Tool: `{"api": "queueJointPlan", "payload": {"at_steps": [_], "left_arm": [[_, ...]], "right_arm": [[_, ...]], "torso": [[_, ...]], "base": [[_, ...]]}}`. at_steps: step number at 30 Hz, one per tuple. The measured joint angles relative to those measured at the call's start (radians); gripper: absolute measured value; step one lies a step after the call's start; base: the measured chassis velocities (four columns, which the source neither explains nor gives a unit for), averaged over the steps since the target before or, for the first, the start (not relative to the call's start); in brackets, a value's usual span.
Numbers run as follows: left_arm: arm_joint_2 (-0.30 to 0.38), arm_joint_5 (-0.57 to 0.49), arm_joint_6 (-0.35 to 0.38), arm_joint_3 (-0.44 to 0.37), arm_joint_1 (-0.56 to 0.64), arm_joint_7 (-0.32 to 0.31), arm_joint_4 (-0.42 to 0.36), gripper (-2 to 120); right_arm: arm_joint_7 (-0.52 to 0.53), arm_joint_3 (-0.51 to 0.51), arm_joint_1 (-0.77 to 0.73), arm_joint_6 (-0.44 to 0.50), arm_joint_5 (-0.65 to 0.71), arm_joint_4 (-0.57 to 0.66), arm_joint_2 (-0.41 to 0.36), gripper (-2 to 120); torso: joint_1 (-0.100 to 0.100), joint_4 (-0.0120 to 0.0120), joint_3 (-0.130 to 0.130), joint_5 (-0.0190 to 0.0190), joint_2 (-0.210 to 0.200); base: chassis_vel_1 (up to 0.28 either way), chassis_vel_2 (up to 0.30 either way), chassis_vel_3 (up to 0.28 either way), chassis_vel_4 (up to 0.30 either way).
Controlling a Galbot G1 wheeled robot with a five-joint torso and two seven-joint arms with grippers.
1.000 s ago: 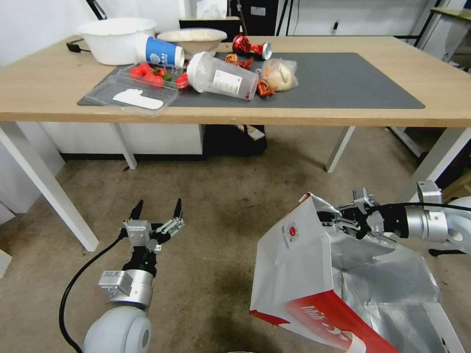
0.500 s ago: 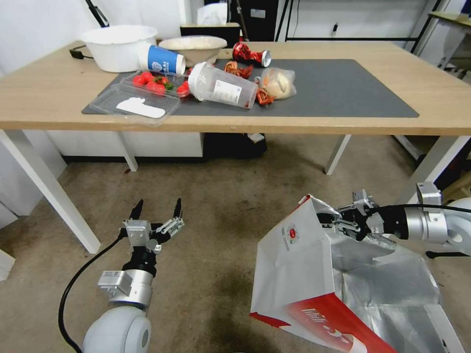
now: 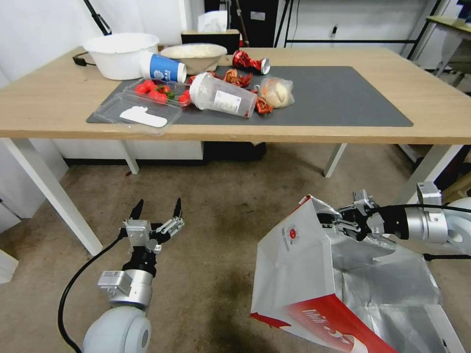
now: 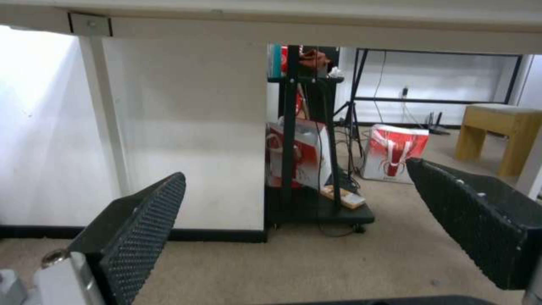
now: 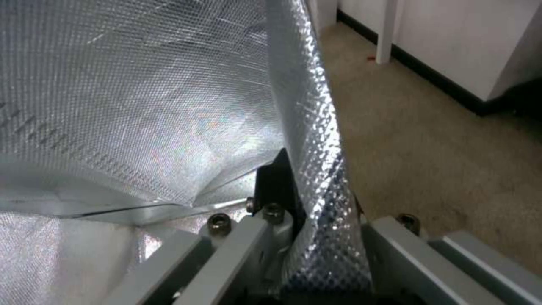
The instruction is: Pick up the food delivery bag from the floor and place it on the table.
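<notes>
Spanning the far side is the desk (image 3: 343, 125), its mat cluttered with cups and strawberries; below, the food delivery bag (image 3: 294, 264) hangs tilted above the floor (image 3: 221, 206), looking light and floppy, so the rim suits gripping. Right gripper (image 3: 338, 220) pinches that foil rim; left gripper (image 3: 157, 208) idles, spread wide.

The desk (image 3: 441, 117) is a light-wood top on white legs, standing on the floor (image 3: 230, 211), a worn beige carpet with dark stains. A dark grey mat (image 3: 338, 95) covers the centre of the desk. On it lie a clear strawberry tray (image 3: 159, 91), a tipped clear shaker (image 3: 221, 96), a tipped blue cup (image 3: 164, 67), a crushed red can (image 3: 250, 61) and a plastic-wrapped item (image 3: 276, 91). Two bowls (image 3: 120, 53) stand at the rear left.
</notes>
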Motion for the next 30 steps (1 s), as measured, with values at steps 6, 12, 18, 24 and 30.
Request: {"api": "queueJointPlan", "payload": {"at_steps": [6, 12, 18, 24, 30], "left_arm": [[-0.001, -0.001, 0.001, 0.0, 0.0, -0.001, 0.0, 98], [-0.001, -0.001, 0.001, 0.0, 0.0, -0.001, 0.0, 98], [0.0, -0.002, 0.002, -0.001, 0.0, -0.002, 0.0, 98], [0.0, -0.002, 0.002, 0.0, -0.001, -0.002, 0.0, 98], [0.001, -0.004, 0.004, 0.0, -0.002, -0.003, 0.0, 98]], "right_arm": [[-0.005, 0.0, 0.0, -0.001, 0.001, -0.002, -0.001, 0], [-0.007, 0.001, 0.001, -0.002, 0.003, -0.004, -0.002, 0], [-0.009, 0.001, 0.001, -0.002, 0.003, -0.004, -0.001, 0], [-0.01, 0.001, 0.001, -0.002, 0.003, -0.006, -0.001, 0], [-0.013, 0.001, 0.002, -0.003, 0.003, -0.008, -0.001, 0]], "torso": [[0.007, 0.0, 0.02, 0.0, 0.026], [0.013, 0.0, 0.035, 0.0, 0.048], [0.022, 0.0, 0.054, 0.0, 0.075], [0.029, 0.0, 0.067, 0.0, 0.095], [0.038, 0.0, 0.084, 0.0, 0.122]], "base": [[0.0, 0.0, 0.0, 0.0], [0.0, 0.0, 0.0, 0.0], [0.0, 0.0, 0.0, 0.0], [0.0, 0.0, 0.0, 0.0], [0.0, 0.0, 0.0, 0.0]]}}
